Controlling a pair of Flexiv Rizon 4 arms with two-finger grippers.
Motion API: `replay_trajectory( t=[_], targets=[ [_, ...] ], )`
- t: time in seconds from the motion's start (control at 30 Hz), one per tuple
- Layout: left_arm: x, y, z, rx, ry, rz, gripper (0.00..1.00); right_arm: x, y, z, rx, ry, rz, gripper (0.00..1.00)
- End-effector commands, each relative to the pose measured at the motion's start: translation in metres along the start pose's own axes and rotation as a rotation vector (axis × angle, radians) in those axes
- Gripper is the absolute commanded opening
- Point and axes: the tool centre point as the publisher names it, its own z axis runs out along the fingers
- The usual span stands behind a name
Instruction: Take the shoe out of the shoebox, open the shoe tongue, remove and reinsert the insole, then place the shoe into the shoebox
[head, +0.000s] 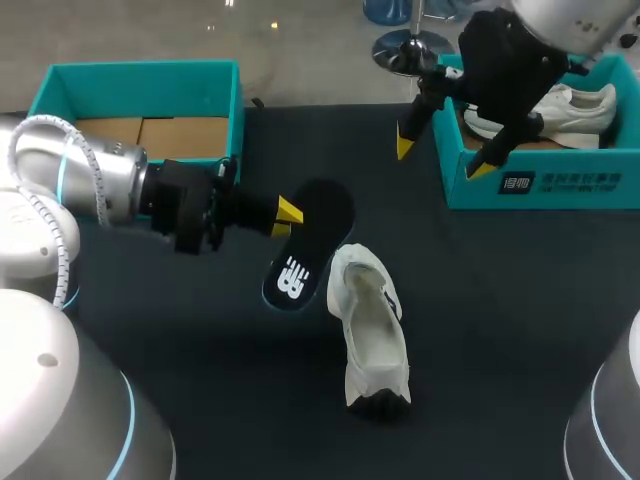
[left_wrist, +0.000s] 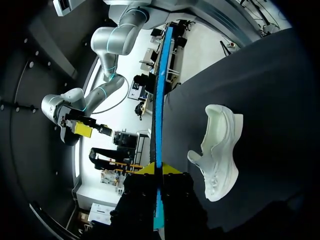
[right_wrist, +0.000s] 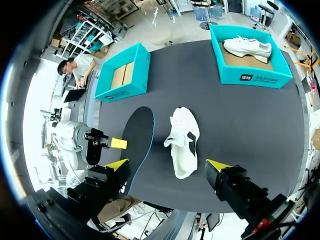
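left claw is clamped on the insole, with one yellow tip pressed against each face partway along one long edge. the insole is held over the middle of the table, just beside the shoe. its face is black with a white logo, and its rim is blue. from the left wrist it is seen edge-on between the fingers as a thin blue line, with the shoe lying beside it on the dark table top.

the shoe is white and mesh-like and lies lengthwise with its opening turned up. a pale lining can be seen inside, with a small black tab at the throat and a dark patch at the end nearer the robot's edge.

right claw is held with its fingers wide apart and nothing between them, above the near wall of the teal shoebox at the far right corner. a second white shoe lies in that box. another teal shoebox stands at the far left corner, with its brown cardboard floor showing.
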Motion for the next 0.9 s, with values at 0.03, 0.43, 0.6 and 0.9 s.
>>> replay_trajectory(
  t=[0.03,0.43,0.6,0.9],
  targets=[
    [0.001,-0.002,-0.001,0.007,0.004,0.003,0.00,-0.029,-0.018,-0.001,-0.042,0.073,0.017,1.00],
    [0.001,-0.013,-0.001,0.052,0.022,-0.021,0.00,-0.064,-0.052,-0.011,-0.104,0.106,0.055,1.00],
    [0.000,-0.019,-0.001,0.057,0.030,-0.019,0.00,-0.057,-0.057,-0.011,-0.105,0.092,0.040,1.00],
    [0.000,-0.041,-0.004,0.062,0.056,-0.010,0.00,-0.050,-0.057,-0.008,-0.092,0.072,0.043,1.00]
  ],
)
